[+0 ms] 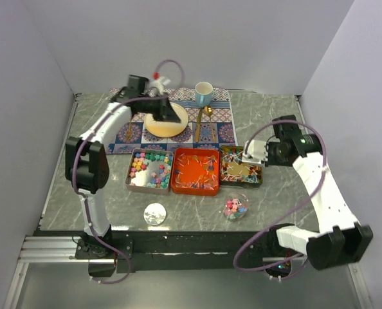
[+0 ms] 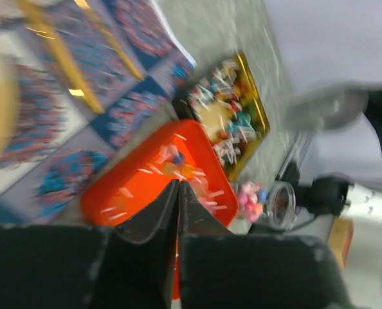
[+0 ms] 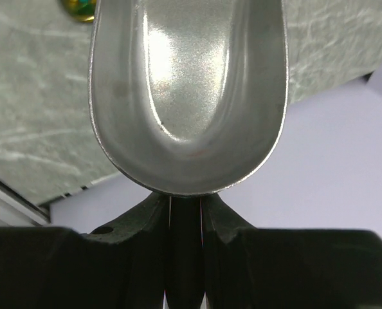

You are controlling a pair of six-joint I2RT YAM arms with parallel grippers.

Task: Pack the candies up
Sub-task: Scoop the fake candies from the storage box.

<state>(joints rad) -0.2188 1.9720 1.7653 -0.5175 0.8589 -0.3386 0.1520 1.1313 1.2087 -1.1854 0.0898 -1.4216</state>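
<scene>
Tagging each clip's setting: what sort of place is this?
Probably a lab robot cell: plain white walls enclose a marble-look table, with left arm and right arm bolted to a metal rail.

The left arm (image 1: 91,164) and right arm (image 1: 326,187) — white links, black joints, looping mauve cables (image 1: 241,244).

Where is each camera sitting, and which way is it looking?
Top camera: above and behind the robot, looking down at the table; left arm and right arm show.
Left wrist camera: on its arm, looking past the shut left pincer at the orange tin.
Right wrist camera: on its arm, looking along the right pincer at its metal scoop.
Shared: the orange tin, in top and left wrist views.
</scene>
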